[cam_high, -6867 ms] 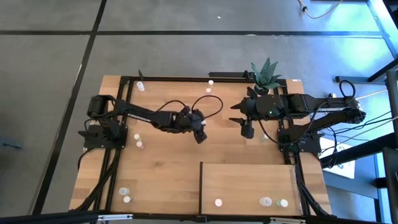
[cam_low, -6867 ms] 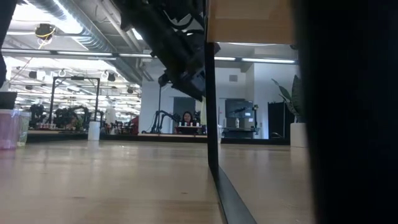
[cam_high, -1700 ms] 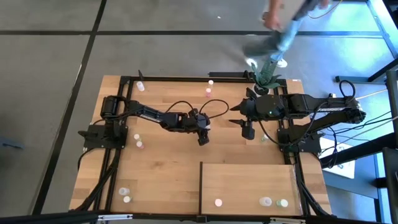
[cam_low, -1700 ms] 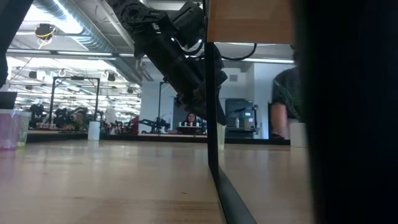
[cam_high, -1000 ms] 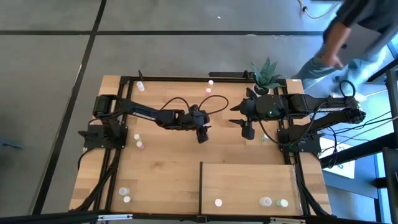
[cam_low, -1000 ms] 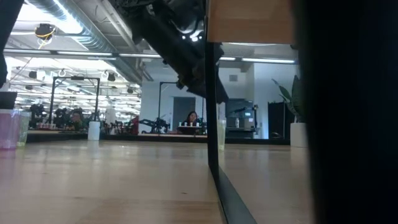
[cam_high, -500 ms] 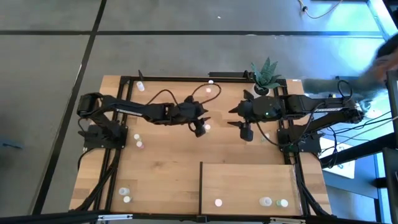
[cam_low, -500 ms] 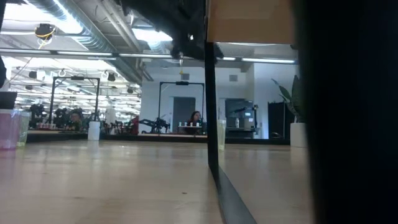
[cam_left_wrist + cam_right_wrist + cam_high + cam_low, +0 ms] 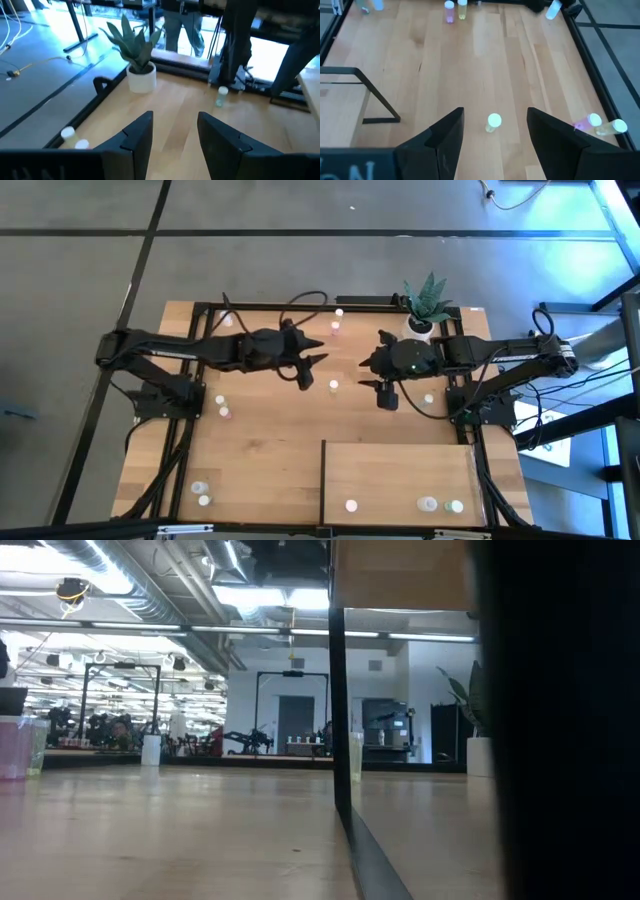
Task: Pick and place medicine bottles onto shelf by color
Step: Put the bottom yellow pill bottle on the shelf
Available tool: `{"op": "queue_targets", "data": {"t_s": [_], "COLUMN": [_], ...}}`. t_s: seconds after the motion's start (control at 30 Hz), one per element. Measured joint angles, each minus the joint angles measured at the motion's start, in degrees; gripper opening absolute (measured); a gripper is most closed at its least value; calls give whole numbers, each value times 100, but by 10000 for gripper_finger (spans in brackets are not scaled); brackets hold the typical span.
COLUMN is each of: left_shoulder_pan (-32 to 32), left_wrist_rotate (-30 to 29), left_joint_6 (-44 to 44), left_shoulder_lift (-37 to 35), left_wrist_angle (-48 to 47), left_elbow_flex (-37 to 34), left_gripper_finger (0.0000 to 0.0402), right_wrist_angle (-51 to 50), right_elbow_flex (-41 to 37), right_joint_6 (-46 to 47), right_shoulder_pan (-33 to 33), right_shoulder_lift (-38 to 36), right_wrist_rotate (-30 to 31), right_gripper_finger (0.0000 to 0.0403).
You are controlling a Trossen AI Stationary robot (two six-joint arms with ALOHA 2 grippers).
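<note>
- My right hand (image 9: 386,396) hangs open and empty over the yellow bottle (image 9: 493,121) mid-bench; picking is the step in hand.
- Next: lower, straddle it, close.
- My left hand (image 9: 306,376) waits alongside, parted, empty; shelf (image 9: 400,470) near the front edge.

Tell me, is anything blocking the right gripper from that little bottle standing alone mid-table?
Nothing visible does. The right gripper hangs open, and the yellowish bottle stands on bare tabletop just ahead of its fingers. The left gripper sits off to the bottle's other side, not between them.
</note>
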Motion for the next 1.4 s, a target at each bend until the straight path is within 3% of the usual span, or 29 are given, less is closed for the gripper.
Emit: {"op": "queue_targets", "data": {"t_s": [0.8,1.07,1.4], "left_shoulder_pan": [-17,-94,-320], "left_wrist_rotate": [7,4,9], "left_joint_6": [2,2,2], "left_shoulder_lift": [-214,-212,-333], "left_wrist_angle": [-91,-90,-121], "left_elbow_flex": [-4,-4,-2], "left_gripper_finger": [147,147,147], "right_wrist_angle": [60,166,410], "right_elbow_flex": [2,2,0], "right_joint_6": [-2,-672,-744], "right_shoulder_pan": [-4,-68,-68], "right_shoulder_lift": [116,917,1969], "right_wrist_rotate": [-179,-354,-354], "right_gripper_finger": [218,218,218]}}
